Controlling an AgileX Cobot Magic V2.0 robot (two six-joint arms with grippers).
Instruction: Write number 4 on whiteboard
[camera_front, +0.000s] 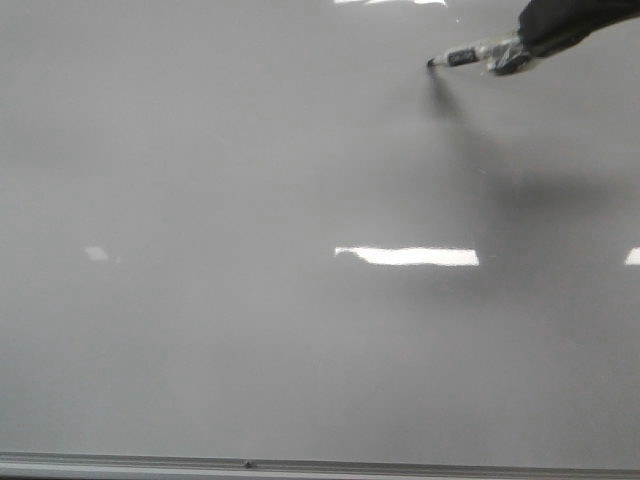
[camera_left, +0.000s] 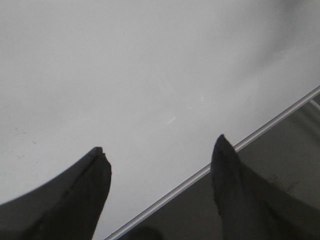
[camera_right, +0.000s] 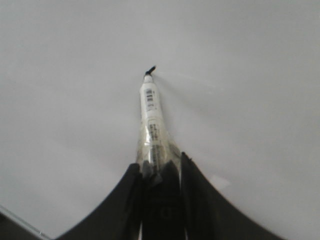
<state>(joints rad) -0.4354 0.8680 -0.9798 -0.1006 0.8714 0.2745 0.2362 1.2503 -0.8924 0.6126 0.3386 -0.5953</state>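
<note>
The whiteboard (camera_front: 250, 330) is a glossy pale grey surface that fills the front view; no number 4 shows on it. My right gripper (camera_front: 515, 52) reaches in from the top right, shut on a white marker (camera_front: 470, 56) wrapped in clear tape. The marker's black tip (camera_front: 432, 63) sits at or just above the board, over its own shadow. In the right wrist view the marker (camera_right: 151, 120) juts out from between the fingers of the gripper (camera_right: 159, 170), tip (camera_right: 150, 70) on the board. My left gripper (camera_left: 160, 150) is open and empty above the board's edge.
A thin grey metal frame (camera_front: 300, 465) runs along the board's near edge, and shows as a diagonal strip (camera_left: 260, 131) in the left wrist view with a dark surface beyond it. Bright light reflections (camera_front: 405, 256) lie on the board.
</note>
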